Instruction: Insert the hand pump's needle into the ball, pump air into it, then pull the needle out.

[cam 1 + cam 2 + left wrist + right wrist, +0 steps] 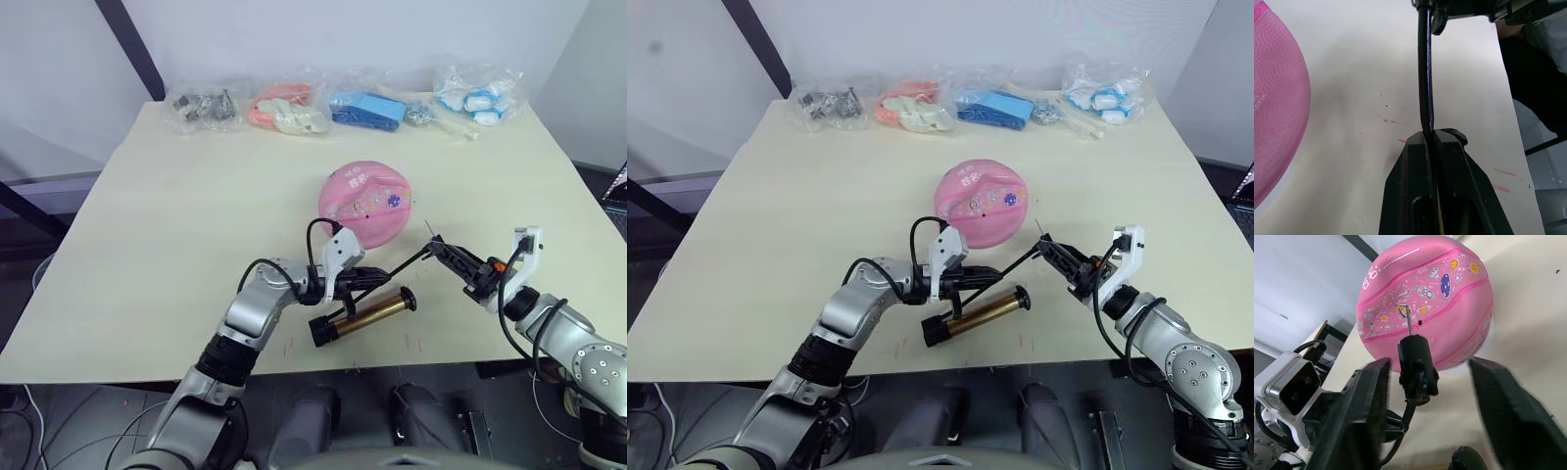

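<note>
The pink ball (365, 203) sits in the middle of the table. In front of it the bronze hand pump (364, 315) lies flat, its black hose (1424, 73) arching up to the right. My left gripper (385, 276) is shut on the hose just above the pump. The hose's black fitting (1415, 366) and the needle (1408, 321) hang between the fingers of my right gripper (442, 248), which is open, neither finger touching it. The needle points at the ball close to a small dark valve hole (1421, 323), with its tip short of the ball.
Several clear plastic bags line the table's far edge: grey metal parts (204, 106), orange and white pieces (289, 108), blue pieces (367, 110), and white and blue items (480, 93). The table's front edge (147, 370) runs just below the pump.
</note>
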